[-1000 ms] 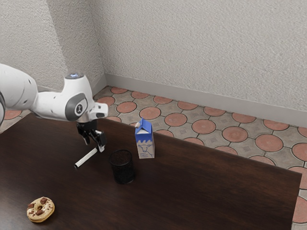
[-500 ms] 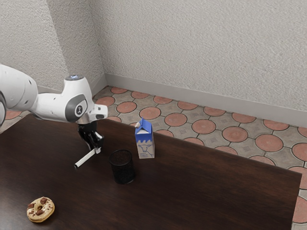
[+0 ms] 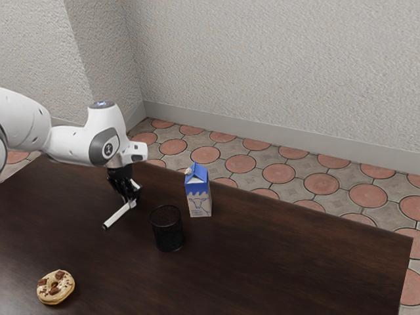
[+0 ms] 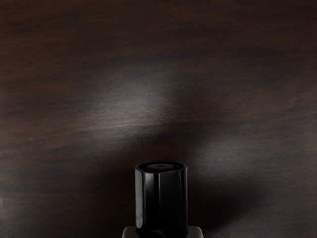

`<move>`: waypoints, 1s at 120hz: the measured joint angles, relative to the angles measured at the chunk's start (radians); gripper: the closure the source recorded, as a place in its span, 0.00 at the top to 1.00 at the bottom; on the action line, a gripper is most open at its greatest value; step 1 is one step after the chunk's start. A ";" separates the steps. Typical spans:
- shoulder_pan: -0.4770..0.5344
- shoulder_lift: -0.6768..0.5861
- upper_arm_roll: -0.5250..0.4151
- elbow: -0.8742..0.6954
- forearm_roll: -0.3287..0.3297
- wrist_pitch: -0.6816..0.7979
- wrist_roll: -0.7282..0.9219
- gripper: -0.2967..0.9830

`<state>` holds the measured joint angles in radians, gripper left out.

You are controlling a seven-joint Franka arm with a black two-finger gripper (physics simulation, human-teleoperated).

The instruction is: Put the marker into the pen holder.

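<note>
My gripper is low over the table in the exterior view, its fingers shut on one end of the white marker. The marker's other end, tipped black, points toward the exterior view's lower left. The wrist view has the marker's black end standing out large, with a strip of pale body under it. Toward the exterior view's right from the gripper, the black pen holder stands upright, apart from the marker. Whether the marker touches the table I cannot tell.
Behind the pen holder, toward the exterior view's right, stands a blue and white milk carton. A frosted donut lies near the exterior view's lower left on the dark wooden table.
The fingers, apart a second ago, have closed on the marker. Since half a second ago, the marker's black-tipped end has shifted very slightly toward the exterior view's right.
</note>
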<state>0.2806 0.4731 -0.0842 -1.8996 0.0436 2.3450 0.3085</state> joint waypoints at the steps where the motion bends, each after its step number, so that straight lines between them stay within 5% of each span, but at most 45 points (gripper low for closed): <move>1: 0.000 -0.001 0.000 0.000 0.000 0.000 0.000 0.21; 41: -0.033 -0.233 -0.003 -0.004 0.011 -0.145 -0.028 0.19; 76: -0.183 -0.458 -0.004 -0.067 -0.004 -0.396 -0.097 0.18; 120: -0.485 -0.475 0.027 -0.116 -0.075 -0.225 -0.078 0.17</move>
<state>-0.2045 -0.0021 -0.0571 -2.0151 -0.0309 2.1200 0.2308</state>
